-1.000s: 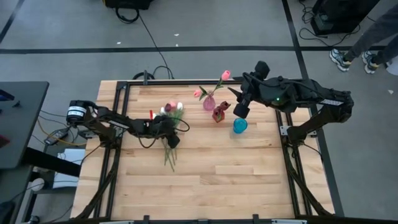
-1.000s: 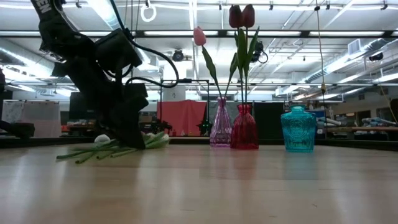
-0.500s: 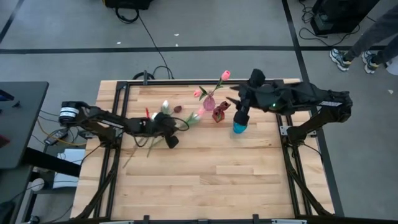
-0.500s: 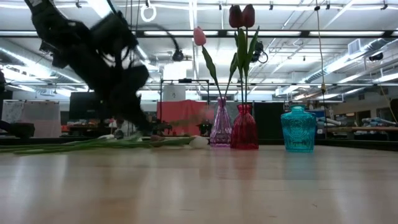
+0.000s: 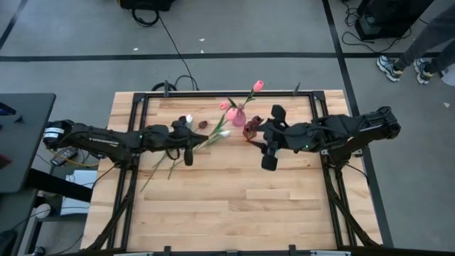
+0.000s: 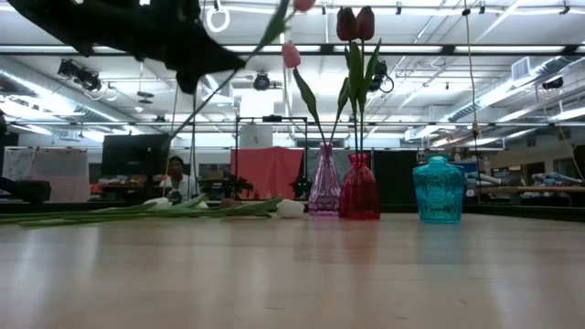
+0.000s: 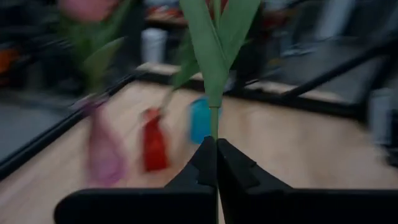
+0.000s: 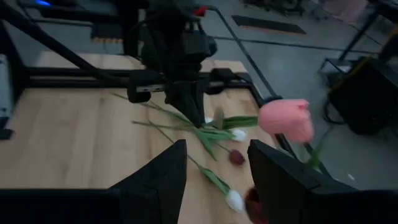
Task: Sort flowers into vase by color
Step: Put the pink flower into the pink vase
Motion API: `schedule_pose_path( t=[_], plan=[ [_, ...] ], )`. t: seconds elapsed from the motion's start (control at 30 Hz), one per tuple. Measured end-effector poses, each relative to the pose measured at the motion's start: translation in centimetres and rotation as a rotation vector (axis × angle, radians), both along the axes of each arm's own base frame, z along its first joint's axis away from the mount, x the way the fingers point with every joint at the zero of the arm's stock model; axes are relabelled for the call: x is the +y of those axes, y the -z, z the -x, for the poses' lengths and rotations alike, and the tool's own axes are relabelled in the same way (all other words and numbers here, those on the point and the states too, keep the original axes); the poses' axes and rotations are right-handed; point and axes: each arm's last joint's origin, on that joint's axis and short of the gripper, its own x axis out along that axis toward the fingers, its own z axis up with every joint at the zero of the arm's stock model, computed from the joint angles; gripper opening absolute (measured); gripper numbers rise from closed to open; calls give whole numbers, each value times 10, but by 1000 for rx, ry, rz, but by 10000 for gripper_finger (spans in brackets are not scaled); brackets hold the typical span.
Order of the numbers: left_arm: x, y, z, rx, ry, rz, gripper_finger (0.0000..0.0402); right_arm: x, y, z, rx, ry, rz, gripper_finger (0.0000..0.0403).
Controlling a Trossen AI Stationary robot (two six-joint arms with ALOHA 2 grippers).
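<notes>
My left gripper [image 5: 187, 156] hangs above the table's left half, shut on one flower [image 6: 236, 57] with a pink head at the low view's top edge. Three more flowers lie on the wood beneath it: two white heads [image 5: 188, 119] [image 5: 225, 133] and a dark red one [image 5: 202, 124], stems trailing toward the near left. A pink vase [image 5: 239, 117] holds pink flowers and a red vase [image 6: 358, 187] holds dark red ones. The blue vase [image 6: 439, 189] stands under my right arm. My right gripper [image 8: 214, 186] is open, near the vases, with nothing between its fingers. My left gripper pinches the flower's thin green stem [image 7: 214, 127] between its two fingers, just below the leaves [image 7: 217, 43]. The fingers [image 8: 194, 112] come from the side. The flower is lifted clear and slants, head up toward the vases, its stem end [image 6: 174, 128] hanging lower on the left.
The three vases stand in a row at the far middle of the table. Bare wood [image 5: 242, 206] fills the near half. A person [image 6: 175, 174] sits far behind the table, and another person's legs [image 5: 419, 43] show on the floor at the far right.
My left gripper has taken hold of one flower at the pile and risen with it, lifting it clear. The pile got dragged and spread out, stems now stretched toward the left. My right gripper has moved from over the vases toward the near edge.
</notes>
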Motion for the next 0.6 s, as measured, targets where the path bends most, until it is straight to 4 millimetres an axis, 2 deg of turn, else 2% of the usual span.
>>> schedule_pose_path(
  t=[0.17,0.4,0.6],
  plan=[
    [-7,-17,-3,-179,196,-20,4,5,9,-7,-41,-35,-9,184],
    [-7,-28,-10,-368,208,-42,4,10,33,-25,-124,-105,20,184],
    [-7,-29,-16,-468,216,-54,4,8,38,-32,-205,-106,56,184]
  ],
)
